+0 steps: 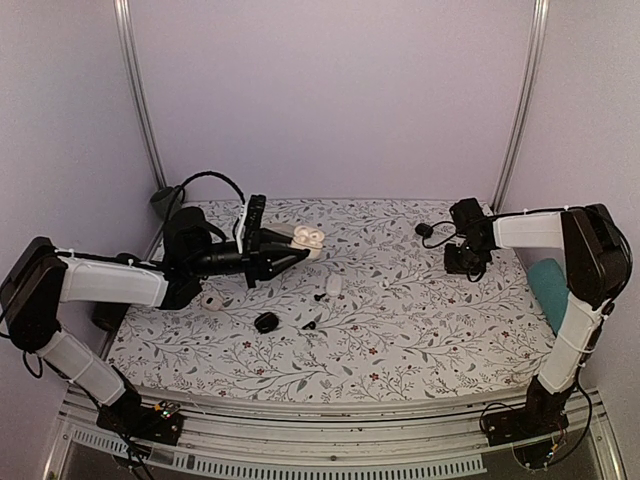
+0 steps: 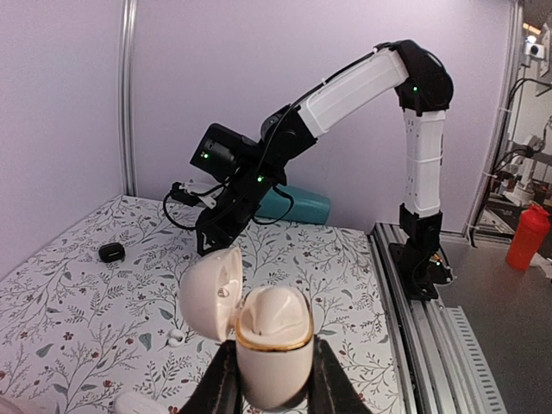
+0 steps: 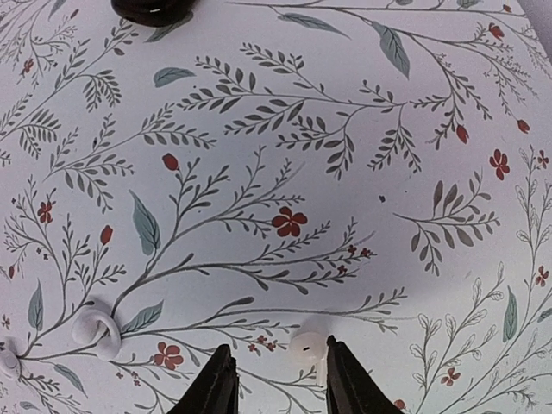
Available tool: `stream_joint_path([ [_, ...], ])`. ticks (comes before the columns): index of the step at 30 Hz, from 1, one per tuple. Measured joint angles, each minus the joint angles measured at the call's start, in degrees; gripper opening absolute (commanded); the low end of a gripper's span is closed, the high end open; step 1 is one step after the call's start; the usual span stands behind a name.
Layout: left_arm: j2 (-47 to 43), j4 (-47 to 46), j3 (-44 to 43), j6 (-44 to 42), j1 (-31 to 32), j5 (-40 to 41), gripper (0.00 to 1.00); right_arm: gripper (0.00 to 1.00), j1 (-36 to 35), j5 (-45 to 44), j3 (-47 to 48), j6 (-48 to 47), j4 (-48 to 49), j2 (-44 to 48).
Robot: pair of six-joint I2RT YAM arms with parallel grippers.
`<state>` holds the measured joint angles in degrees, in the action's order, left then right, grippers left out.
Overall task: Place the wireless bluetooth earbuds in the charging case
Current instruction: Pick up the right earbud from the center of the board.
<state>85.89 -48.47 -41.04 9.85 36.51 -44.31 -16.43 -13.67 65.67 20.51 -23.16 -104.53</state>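
Observation:
My left gripper (image 2: pixel 274 392) is shut on the cream charging case (image 2: pixel 274 345), holding it upright above the table. The case lid (image 2: pixel 210 293) hangs open to the left, and a gold rim rings the body. In the top view the case (image 1: pixel 308 240) is near the middle. In the right wrist view a tiny white earbud (image 3: pixel 308 349) lies on the cloth between the fingers of my right gripper (image 3: pixel 278 379). It rests against the right finger, well apart from the left one. The right gripper (image 1: pixel 466 262) hangs low over the right side of the table.
A small white piece (image 3: pixel 97 332) lies left of my right gripper. More white pieces (image 1: pixel 333 285) (image 1: pixel 212 300) and small black bits (image 1: pixel 265 322) sit mid-table. A black object (image 1: pixel 425 230) lies at the back and a teal object (image 1: pixel 548 285) at the right edge.

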Motion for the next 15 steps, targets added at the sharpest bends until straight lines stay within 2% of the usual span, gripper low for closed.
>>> stream_joint_path([
  [15, -0.17, 3.04, -0.13, -1.29, 0.02, 0.04, 0.00, 0.36, 2.47, 3.93, 0.44, -8.17, -0.07, -3.30],
])
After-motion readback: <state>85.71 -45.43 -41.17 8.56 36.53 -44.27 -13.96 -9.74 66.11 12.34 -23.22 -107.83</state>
